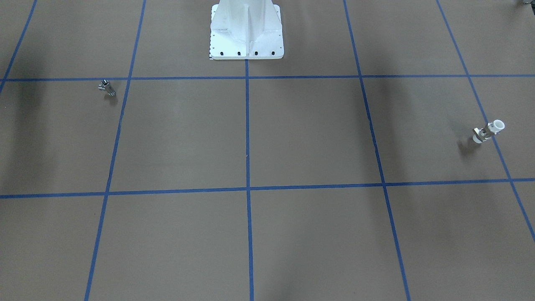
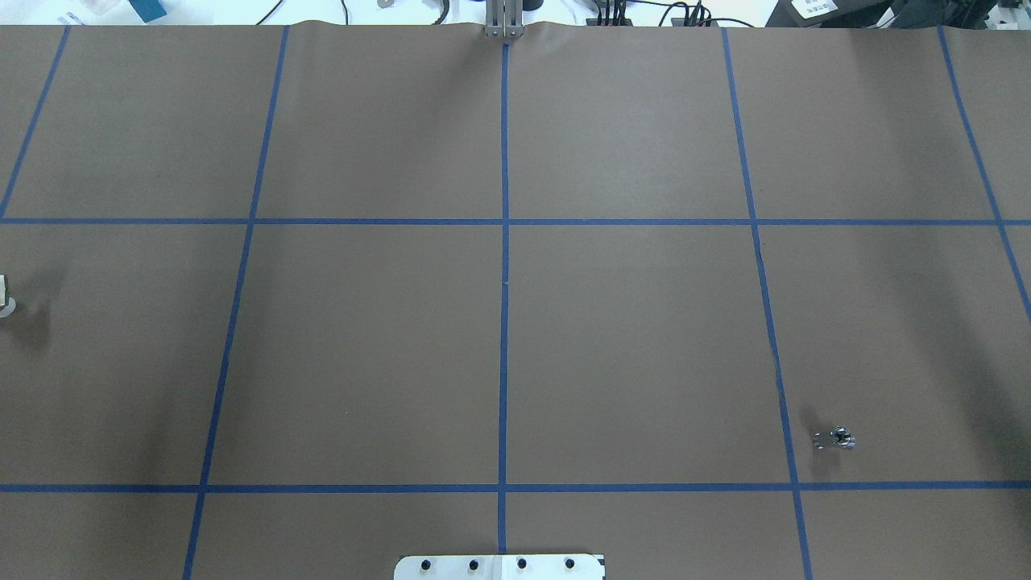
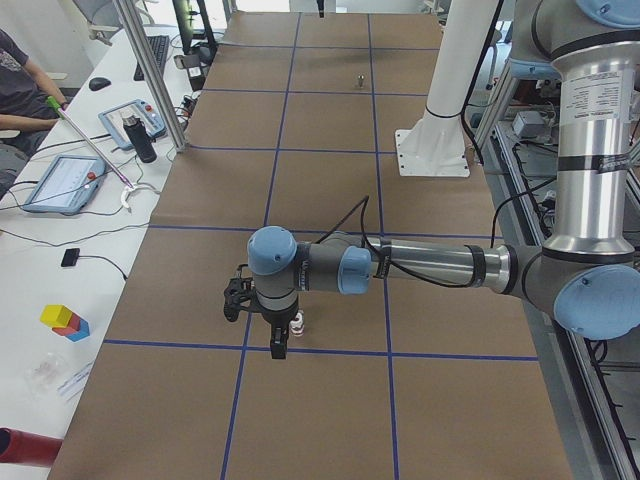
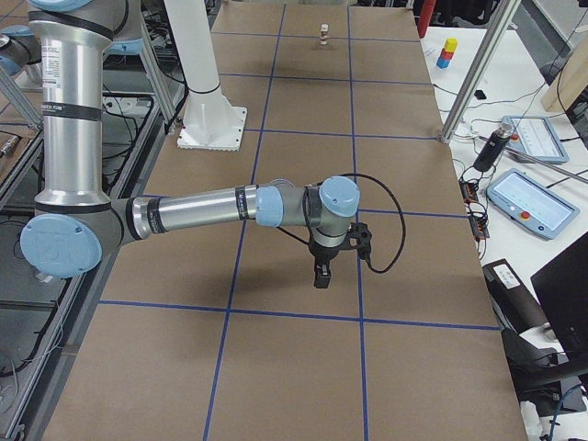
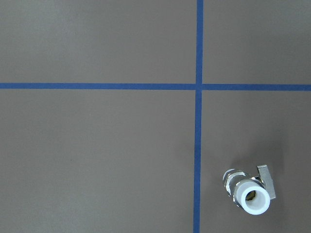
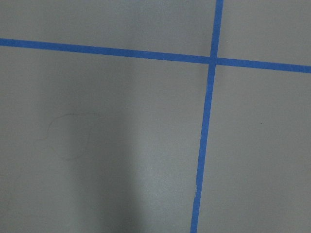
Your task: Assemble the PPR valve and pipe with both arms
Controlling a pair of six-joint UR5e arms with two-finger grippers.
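The PPR valve, with white tube ends and a silvery middle, lies on the brown table at my left side. It shows at the left edge of the overhead view and low right in the left wrist view. My left gripper hangs just beside the valve, above the table; I cannot tell if it is open. The pipe, a tiny silver fitting, lies on my right side. My right gripper hangs over bare table; its state cannot be told. The right wrist view shows only tape lines.
Blue tape lines divide the table into squares. The white robot pedestal stands at the table's robot side. Tablets, a bottle and an operator sit on a side bench beyond the far edge.
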